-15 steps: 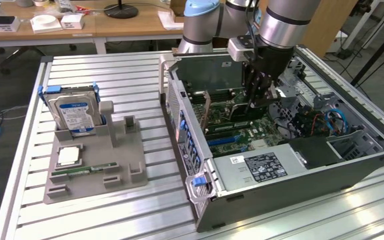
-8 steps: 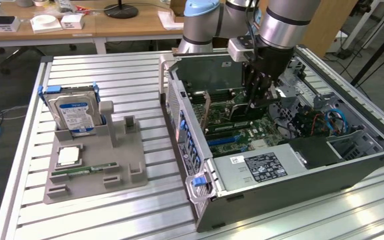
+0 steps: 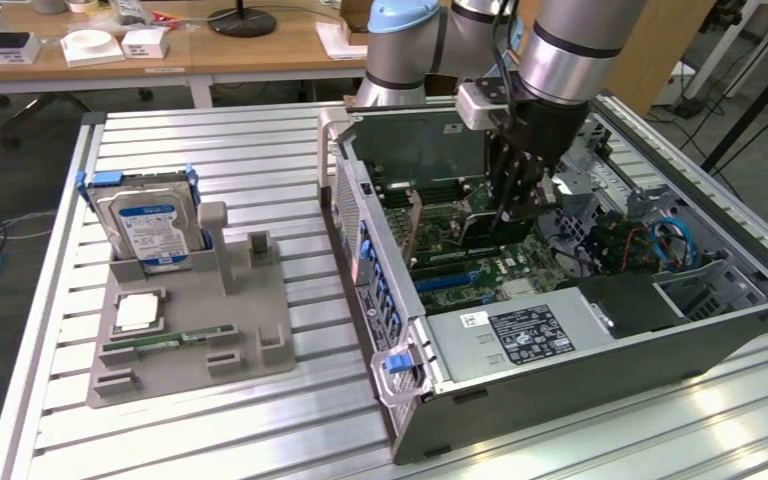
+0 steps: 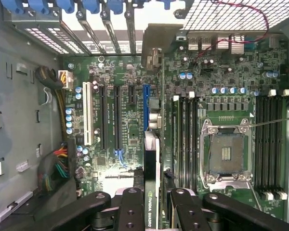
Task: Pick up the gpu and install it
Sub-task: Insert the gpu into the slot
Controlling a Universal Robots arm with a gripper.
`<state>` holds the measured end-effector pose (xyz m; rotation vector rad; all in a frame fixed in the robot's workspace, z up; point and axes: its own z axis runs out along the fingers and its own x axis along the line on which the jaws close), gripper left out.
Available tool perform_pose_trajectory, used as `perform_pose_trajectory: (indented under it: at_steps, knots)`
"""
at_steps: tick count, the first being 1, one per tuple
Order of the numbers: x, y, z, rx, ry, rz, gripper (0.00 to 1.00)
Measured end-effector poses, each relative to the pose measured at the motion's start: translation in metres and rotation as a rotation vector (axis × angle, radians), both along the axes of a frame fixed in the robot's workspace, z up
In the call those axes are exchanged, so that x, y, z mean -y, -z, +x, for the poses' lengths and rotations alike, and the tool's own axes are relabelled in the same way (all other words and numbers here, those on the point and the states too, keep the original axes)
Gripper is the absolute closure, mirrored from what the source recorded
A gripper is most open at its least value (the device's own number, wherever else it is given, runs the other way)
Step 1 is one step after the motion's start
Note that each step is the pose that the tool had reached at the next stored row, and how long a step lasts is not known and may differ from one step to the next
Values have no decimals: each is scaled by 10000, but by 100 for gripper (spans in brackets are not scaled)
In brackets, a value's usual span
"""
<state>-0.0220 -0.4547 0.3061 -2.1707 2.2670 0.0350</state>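
Note:
The gpu (image 4: 154, 144) is a slim dark card seen edge-on, with a black label reading NVIDIA QUADRO near the fingers. My gripper (image 4: 156, 195) is shut on it, one black finger (image 4: 131, 207) on each side. The card hangs inside the open computer case (image 3: 384, 300), over the green motherboard (image 4: 125, 72), right beside the blue expansion slot (image 4: 146, 103). Whether its edge touches the slot I cannot tell. In the exterior view my gripper (image 3: 518, 205) reaches down into the case with the dark gpu (image 3: 491, 240) below it.
A CPU socket (image 4: 226, 154) and RAM slots (image 4: 185, 139) lie beside the card. The power supply (image 3: 518, 335) fills the case's near end. On the exterior view's left, a grey fixture (image 3: 211, 350) holds a hard drive (image 3: 144, 225), a chip (image 3: 137, 310) and a RAM stick (image 3: 171, 340).

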Motion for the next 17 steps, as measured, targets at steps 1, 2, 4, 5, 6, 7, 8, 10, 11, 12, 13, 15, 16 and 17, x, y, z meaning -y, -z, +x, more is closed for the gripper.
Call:
perform_pose_trajectory:
  at_steps: [1,2,4,5,6,7,8,10,11,12,13,15,16,17]
  knots:
    - [4,12,-1,0,0,-1,74]
    - [6,25,-3,1,0,-2,74]
    - [9,52,-10,7,-1,-1,74]
    - [10,64,-15,9,-2,-1,74]
    - [12,76,-20,12,0,-1,74]
    - [13,88,-25,14,-1,-2,74]
    - [16,99,-29,16,0,-1,74]
    - [25,114,-41,17,0,-1,74]
    - [32,120,-45,17,-1,-2,74]
    - [39,128,-51,18,-1,-1,74]
    - [44,136,-61,20,-1,0,74]
    - [48,155,-84,23,-1,-1,74]
    - [49,166,-98,26,-1,-2,74]
    - [49,179,-112,30,0,-1,74]
